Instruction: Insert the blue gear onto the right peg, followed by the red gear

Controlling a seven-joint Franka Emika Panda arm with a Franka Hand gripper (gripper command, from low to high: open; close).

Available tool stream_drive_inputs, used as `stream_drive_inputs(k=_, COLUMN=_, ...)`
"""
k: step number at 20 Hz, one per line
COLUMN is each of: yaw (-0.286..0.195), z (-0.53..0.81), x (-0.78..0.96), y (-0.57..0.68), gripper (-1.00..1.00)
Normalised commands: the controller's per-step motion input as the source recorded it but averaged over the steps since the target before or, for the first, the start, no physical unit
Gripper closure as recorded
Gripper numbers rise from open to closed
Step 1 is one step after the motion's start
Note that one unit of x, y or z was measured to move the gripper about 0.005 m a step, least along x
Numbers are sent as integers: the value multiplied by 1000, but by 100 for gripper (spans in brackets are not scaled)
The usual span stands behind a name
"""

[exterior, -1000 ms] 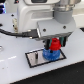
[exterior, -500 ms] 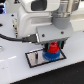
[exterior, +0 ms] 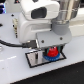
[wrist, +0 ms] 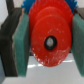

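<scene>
In view are one red gear [exterior: 51, 52], one blue gear [exterior: 51, 57] and one grey plate [exterior: 34, 59].

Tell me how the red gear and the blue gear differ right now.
The red gear sits clamped between the end effector fingers; the blue gear lies on the grey plate, ungripped. In the exterior view, the red gear is above, the blue gear beneath it. The blue gear's rim shows past the red gear's edge, so it looks wider. Both are round toothed discs.
</scene>
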Motion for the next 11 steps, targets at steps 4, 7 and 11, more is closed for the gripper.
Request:
stream_drive_inputs(k=4, yaw=0, z=207, x=29, y=31, gripper=-100)
stream_drive_inputs(k=7, yaw=0, z=456, x=23, y=44, gripper=-100)
stream_drive_inputs(k=11, yaw=0, z=649, x=2, y=61, gripper=-100)
